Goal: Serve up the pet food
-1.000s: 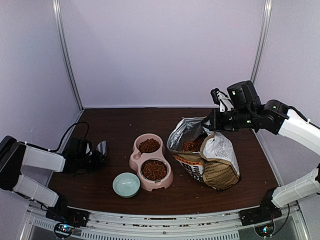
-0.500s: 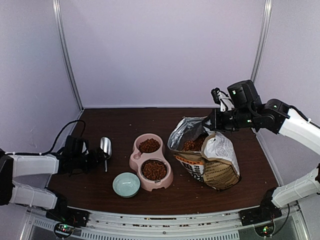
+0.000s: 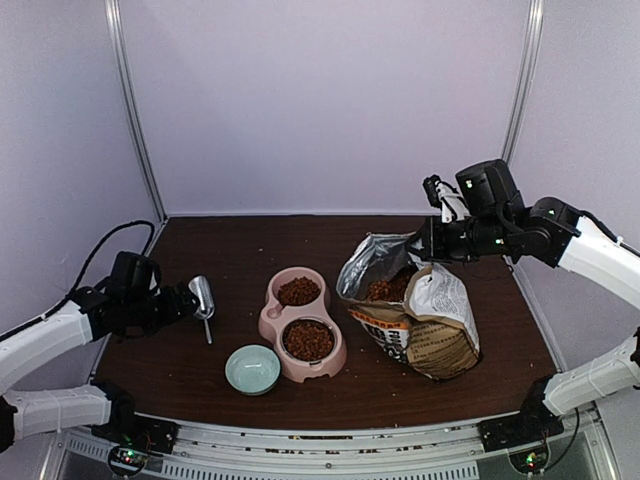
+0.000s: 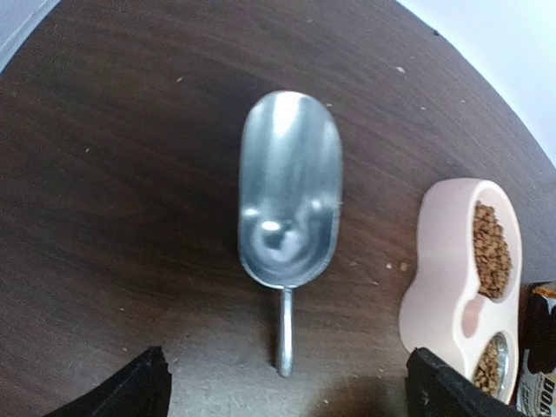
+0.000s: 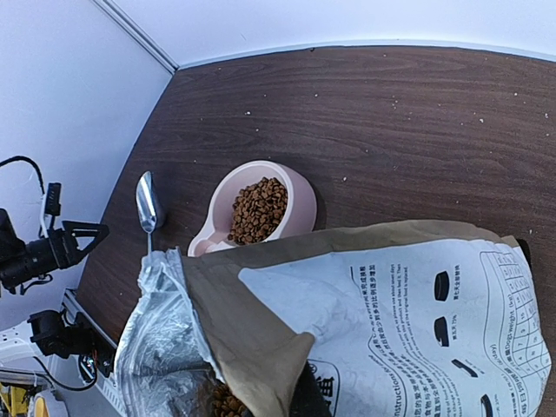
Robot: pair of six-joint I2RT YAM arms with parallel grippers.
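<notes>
- Left gripper (image 3: pixel 178 302) hovers low over the dark table (image 3: pixel 230 250) at the left side, its jaws spread wide and gripping nothing; in the wrist view the fingertips (image 4: pixel 143 382) flank the end of the handle without touching it.
- A metal scoop (image 4: pixel 289 191) lies flat on the table just ahead of that gripper, bowl up and empty.
- A small teal bowl (image 3: pixel 252 368) stands near the front edge, touching or nearly touching the pink dish, with nothing in it.
- The pink double bowl (image 3: pixel 268 322) sits mid-table; the pet food (image 3: pixel 307 340) fills both compartments, so the serving itself looks largely done.
- More kibble shows inside the open mouth of the brown-and-white paper bag (image 3: pixel 430 320), which slumps just right of the pink dish.
- Right gripper (image 3: pixel 418 246) is at the bag's raised top edge and holds it up, its jaws clamped on it.
- What seems left: letting go of the bag and drawing both arms clear; whether the teal bowl is meant to be filled cannot be judged.
</notes>
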